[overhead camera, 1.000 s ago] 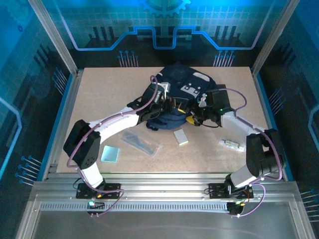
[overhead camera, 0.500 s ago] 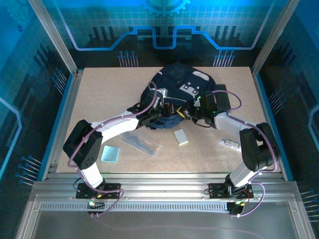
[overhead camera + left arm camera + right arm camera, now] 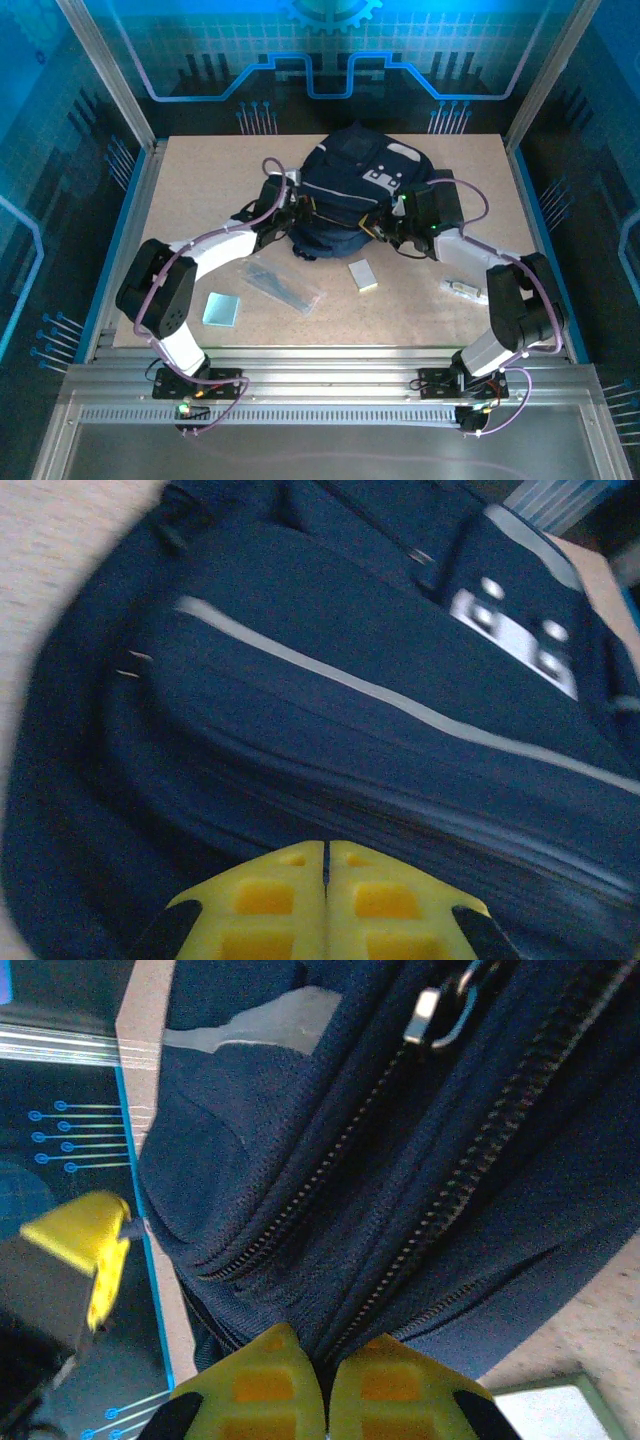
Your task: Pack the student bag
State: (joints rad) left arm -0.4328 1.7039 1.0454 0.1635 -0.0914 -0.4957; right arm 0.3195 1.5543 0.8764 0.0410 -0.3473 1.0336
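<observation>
Bag (image 3: 350, 190): far centre, long axis slanting from near left to far right. Left jaws together at left side; right jaws clamp right-side zipper seam (image 3: 450, 1195).

Tan table (image 3: 210, 200): student bag (image 3: 350, 175), small block (image 3: 363, 275), card (image 3: 221, 309)
</observation>
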